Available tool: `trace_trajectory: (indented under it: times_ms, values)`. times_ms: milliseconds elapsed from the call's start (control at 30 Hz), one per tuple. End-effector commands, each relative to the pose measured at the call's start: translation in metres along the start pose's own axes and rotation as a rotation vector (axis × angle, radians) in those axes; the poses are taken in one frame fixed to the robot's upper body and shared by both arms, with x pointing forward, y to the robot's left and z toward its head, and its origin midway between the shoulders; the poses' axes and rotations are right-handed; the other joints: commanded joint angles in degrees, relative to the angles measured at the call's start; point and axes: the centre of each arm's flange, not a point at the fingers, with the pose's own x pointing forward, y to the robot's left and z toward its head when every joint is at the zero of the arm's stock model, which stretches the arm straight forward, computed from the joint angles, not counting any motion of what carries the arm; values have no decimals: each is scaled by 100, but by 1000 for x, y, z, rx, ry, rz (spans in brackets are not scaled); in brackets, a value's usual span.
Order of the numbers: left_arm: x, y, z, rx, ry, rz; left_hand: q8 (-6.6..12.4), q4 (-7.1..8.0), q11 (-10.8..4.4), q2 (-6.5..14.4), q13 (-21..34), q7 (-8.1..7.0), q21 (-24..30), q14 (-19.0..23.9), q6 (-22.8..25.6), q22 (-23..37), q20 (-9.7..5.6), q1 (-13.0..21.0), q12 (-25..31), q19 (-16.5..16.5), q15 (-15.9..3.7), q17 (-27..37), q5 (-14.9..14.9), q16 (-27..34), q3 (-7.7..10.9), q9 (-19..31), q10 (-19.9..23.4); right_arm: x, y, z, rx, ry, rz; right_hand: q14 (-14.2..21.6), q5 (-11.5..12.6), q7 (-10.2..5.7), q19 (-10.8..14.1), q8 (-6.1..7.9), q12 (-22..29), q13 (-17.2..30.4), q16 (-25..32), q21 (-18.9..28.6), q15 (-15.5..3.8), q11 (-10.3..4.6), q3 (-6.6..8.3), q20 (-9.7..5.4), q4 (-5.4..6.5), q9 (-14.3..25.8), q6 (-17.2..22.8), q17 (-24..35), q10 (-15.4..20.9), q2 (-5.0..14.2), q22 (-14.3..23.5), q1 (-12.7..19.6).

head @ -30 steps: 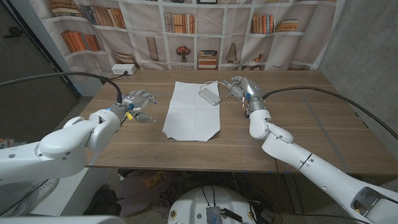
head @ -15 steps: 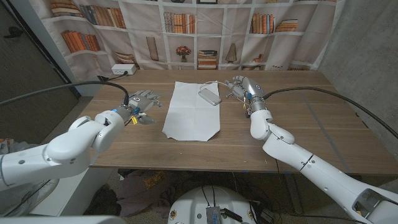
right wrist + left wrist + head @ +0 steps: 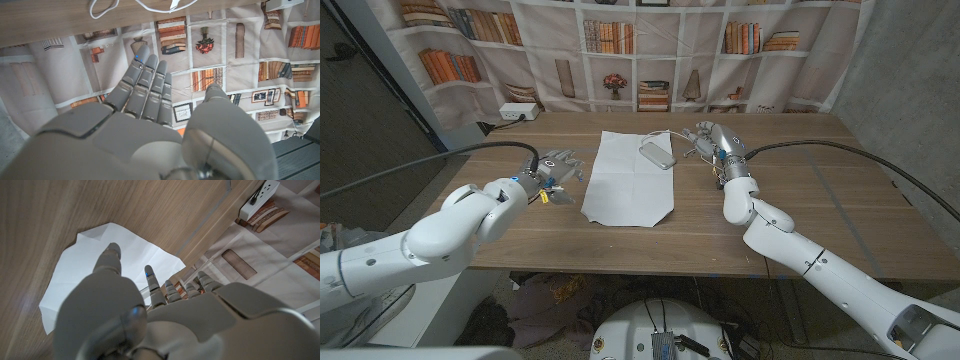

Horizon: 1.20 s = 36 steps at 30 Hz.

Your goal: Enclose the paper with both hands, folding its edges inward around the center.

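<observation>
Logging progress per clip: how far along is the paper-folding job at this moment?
Early stage. Done: nothing folded; the paper lies flat on the table, with a small grey corded device on its far right corner. In hand: the left hand sits beside the paper's left edge, the right hand by the far right corner; neither holds anything, fingers apart. Left: gather the edges inward and enclose the centre.

The left hand (image 3: 165, 315) was open, fingers (image 3: 151, 282) extended toward the paper (image 3: 85, 265), holding nothing. The paper lay flat on the table (image 3: 60, 210), one corner creased. A power strip (image 3: 260, 197) sat beyond the paper.
</observation>
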Motion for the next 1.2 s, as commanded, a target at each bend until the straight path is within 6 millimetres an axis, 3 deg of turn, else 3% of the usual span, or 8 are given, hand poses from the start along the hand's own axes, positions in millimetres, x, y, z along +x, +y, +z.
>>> trace_trajectory:
  times_ms: [33, 233, 900, 1000, 1200]
  values:
    - [4, -5, 11, 52, -27, 3, 66, -1, -41, -52, -4, -6, -20, -338, 180, 8, -69, 31, 64, 20, -109, 20, 60, -3, -54, -18, 108, -1, -1, -2, -7, 4, -3, -14, 2, 5, 10, -5, 0, 7, -19, -20, -251, -9, 6, -21, -44, 16, 37, 10, 4, 25, 21, -22]
    - [6, -7, 15, 78, -46, -5, 200, -2, -186, -39, -21, 0, -1, -243, 713, 6, -161, 131, 112, 110, -198, 19, 184, 28, -127, -113, 332, -2, -2, -3, -6, 9, -9, -25, 2, 8, 9, -8, -2, 4, -25, -32, -249, -7, 5, -20, -50, 16, 33, 6, 9, 24, 21, -23]
    - [8, -19, 18, 88, -63, -55, 255, 6, -184, -68, -35, -2, -16, -234, 1038, 6, -185, 172, 102, 102, -245, 19, 245, 25, -210, -207, 413, -2, -3, -4, -16, 14, -12, -49, 1, 7, 9, -15, -29, -3, -39, -71, -229, 9, -1, -24, -62, 15, 32, -3, -21, 23, 21, -36]
    - [8, -21, 17, 92, -56, -63, 406, 32, -182, -61, -41, 20, -22, -237, 1523, 7, -184, 194, 78, 99, -242, 23, 291, 22, -280, -257, 441, -2, -3, -4, -18, 14, -13, -41, 1, 9, 9, -15, -31, -4, -36, -76, -232, 8, -2, -21, -63, 15, 33, -4, -23, 24, 21, -38]
    - [9, -22, 16, 98, -56, -73, 426, 27, -195, -78, -42, -3, -30, -269, 1621, 8, -170, 217, 63, 83, -242, 26, 307, 10, -311, -285, 437, -3, -3, -3, -22, 12, -13, -43, 1, 3, 9, -16, -36, -6, -38, -86, -229, 8, -5, -23, -64, 15, 36, -6, -25, 23, 21, -44]
